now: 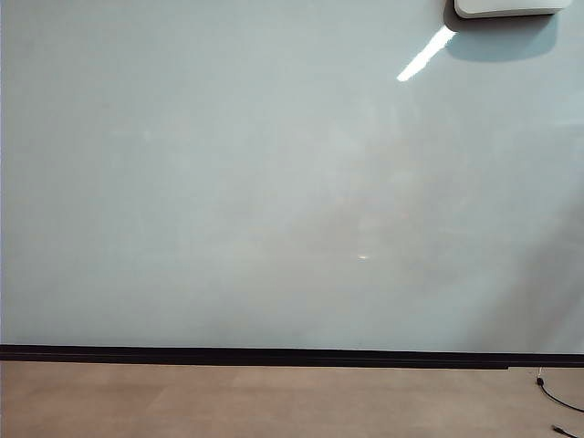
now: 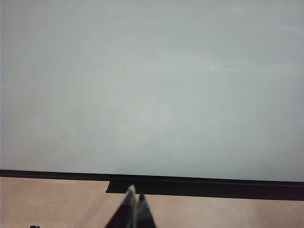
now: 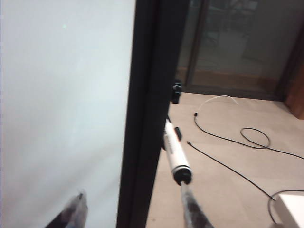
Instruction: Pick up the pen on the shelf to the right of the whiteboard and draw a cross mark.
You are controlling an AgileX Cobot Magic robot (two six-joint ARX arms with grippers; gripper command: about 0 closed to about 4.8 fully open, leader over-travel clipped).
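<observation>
Approaching the pen (image 3: 176, 154) beside the whiteboard (image 3: 61, 118), the right gripper (image 3: 135, 205) had spread fingers; centring them around the barrel seemed advisable. The left gripper (image 2: 134, 195) hung pressed together.

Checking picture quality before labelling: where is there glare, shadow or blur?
Exterior view: a bright streak of glare on the whiteboard, with a shadow beneath a white object. Right wrist view: the open right gripper is blurred, the pen sharper. Left wrist view: evenly lit, left gripper soft.

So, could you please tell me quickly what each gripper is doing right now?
Left gripper: shut, empty, near the whiteboard.
Right gripper: open, fingers astride the board's edge, by the pen.
</observation>
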